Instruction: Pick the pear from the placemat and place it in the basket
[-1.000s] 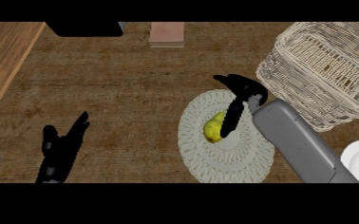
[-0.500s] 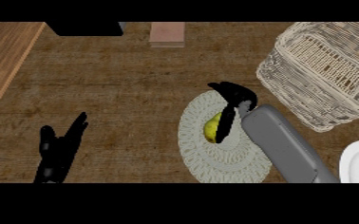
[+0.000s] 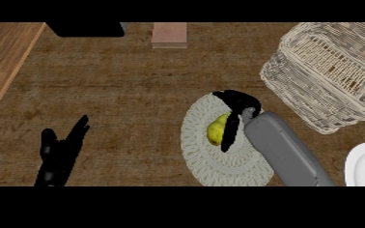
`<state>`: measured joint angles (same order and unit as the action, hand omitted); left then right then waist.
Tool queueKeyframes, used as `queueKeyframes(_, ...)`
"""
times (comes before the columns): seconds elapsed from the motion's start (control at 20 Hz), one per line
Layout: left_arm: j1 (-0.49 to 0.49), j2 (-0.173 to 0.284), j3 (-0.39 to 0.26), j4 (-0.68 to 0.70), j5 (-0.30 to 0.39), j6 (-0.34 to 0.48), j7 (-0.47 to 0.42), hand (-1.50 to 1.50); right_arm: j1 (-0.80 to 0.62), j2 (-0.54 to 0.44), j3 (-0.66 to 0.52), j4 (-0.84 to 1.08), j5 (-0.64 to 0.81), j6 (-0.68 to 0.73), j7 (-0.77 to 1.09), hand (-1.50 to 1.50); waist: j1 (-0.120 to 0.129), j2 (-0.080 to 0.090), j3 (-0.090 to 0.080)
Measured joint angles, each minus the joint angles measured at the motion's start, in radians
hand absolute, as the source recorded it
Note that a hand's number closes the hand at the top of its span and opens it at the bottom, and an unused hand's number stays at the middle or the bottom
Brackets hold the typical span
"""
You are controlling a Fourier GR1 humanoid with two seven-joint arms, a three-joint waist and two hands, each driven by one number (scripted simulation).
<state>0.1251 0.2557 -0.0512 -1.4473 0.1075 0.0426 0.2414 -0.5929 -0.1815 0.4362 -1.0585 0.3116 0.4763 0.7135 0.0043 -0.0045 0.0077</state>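
Observation:
A yellow-green pear [image 3: 215,129] lies on the round woven placemat [image 3: 214,164] at the centre right of the counter. My right hand [image 3: 238,105] hangs over the pear's top and right side. One long finger [image 3: 230,134] runs straight down along the pear's right edge and hides part of it; the hand is open, not closed round the fruit. The wicker basket [image 3: 321,72] stands at the upper right, just beyond the placemat. My left hand [image 3: 61,152] rests open at the lower left, fingers up.
A pink block [image 3: 170,34] and a black object [image 3: 85,29] sit along the far edge. A white plate's rim [image 3: 357,166] shows at the lower right. A lighter wooden strip [image 3: 18,53] runs down the left side.
My right hand and forearm have shifted left and come closer to the pear, now touching its right side. The pear, placemat and left hand have stayed put.

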Motion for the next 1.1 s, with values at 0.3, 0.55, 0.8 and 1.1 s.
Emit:
queueKeyframes(0.3, 0.003, -0.012, 0.013, -0.003, -0.01, -0.008, 0.007, 0.0, 0.028, 0.023, -0.018, 0.024, 0.066, -0.019, -0.051, -1.5, 0.0, 0.0, 0.0)
queueKeyframes(0.55, -0.006, -0.028, 0.018, 0.007, -0.021, -0.013, 0.009, 0.0, 0.033, 0.035, -0.029, 0.043, 0.121, -0.029, -0.095, 1.5, 0.0, -0.006, -0.001)
queueKeyframes(0.8, -0.008, -0.026, 0.03, 0.0, -0.02, -0.025, 0.026, 0.0, 0.011, 0.028, -0.003, 0.082, 0.212, -0.059, -0.198, 1.5, 0.003, -0.009, -0.005)
queueKeyframes(1.1, 0.013, -0.036, 0.036, -0.011, -0.038, -0.02, 0.011, 0.0, 0.055, -0.002, 0.047, 0.023, 0.299, -0.076, -0.299, 1.5, -0.006, -0.012, -0.004)
